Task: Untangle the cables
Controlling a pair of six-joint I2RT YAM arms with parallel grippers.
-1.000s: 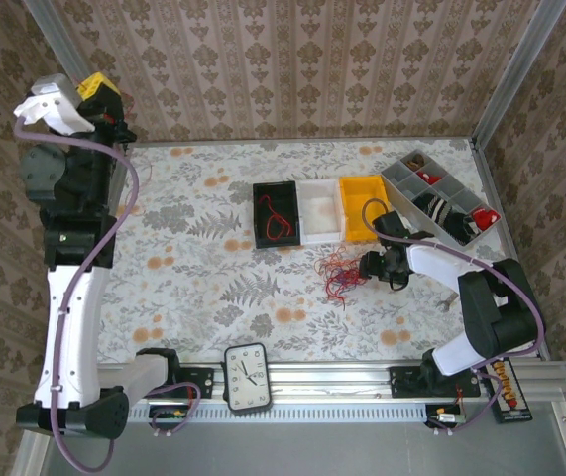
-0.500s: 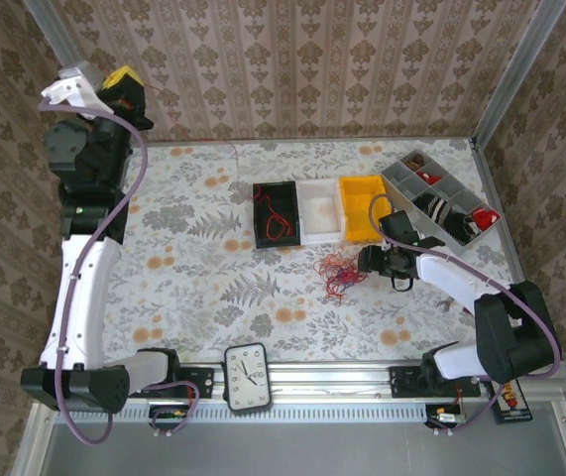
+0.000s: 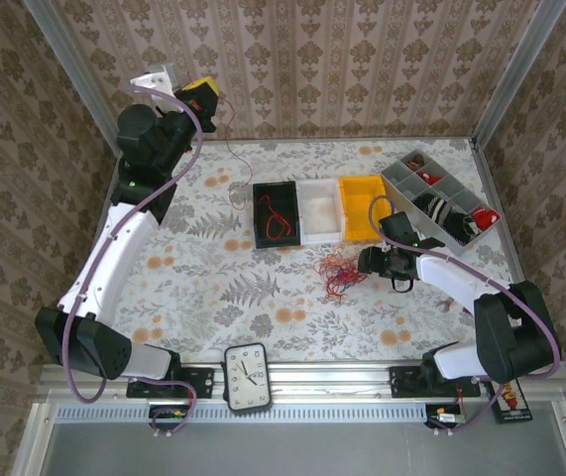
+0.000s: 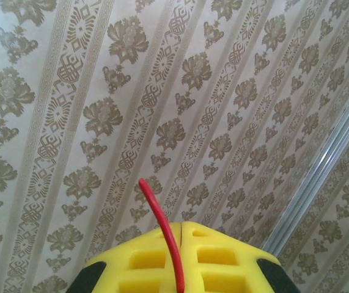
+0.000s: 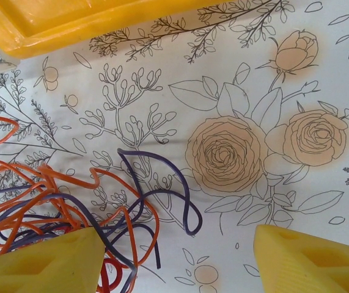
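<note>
Spread wide, the jaws of the right gripper (image 5: 180,259) sit low over the table (image 3: 193,288), with the tangle of cables (image 5: 52,201) crowding its left-hand fingertip (image 5: 46,262) in the wrist view and purple and orange strands looping into the gap between the fingers. From above, that tangle (image 3: 339,270) lies just beside the right gripper (image 3: 367,263), on the side toward the table's middle and just in front of the white bin (image 3: 320,210) and yellow bin (image 3: 360,230). It is a loose clump with no clear long axis. The right arm is plainly the nearer one, its forearm lying low and reaching leftward from its base. The left gripper (image 4: 180,229) is closed on a single red cable (image 4: 161,213), which stands up from between its yellow pads. That arm is stretched high toward the back wall, its gripper (image 3: 203,97) well apart from the tangle. Another red cable (image 3: 278,220) lies in the black bin (image 3: 260,213).
</note>
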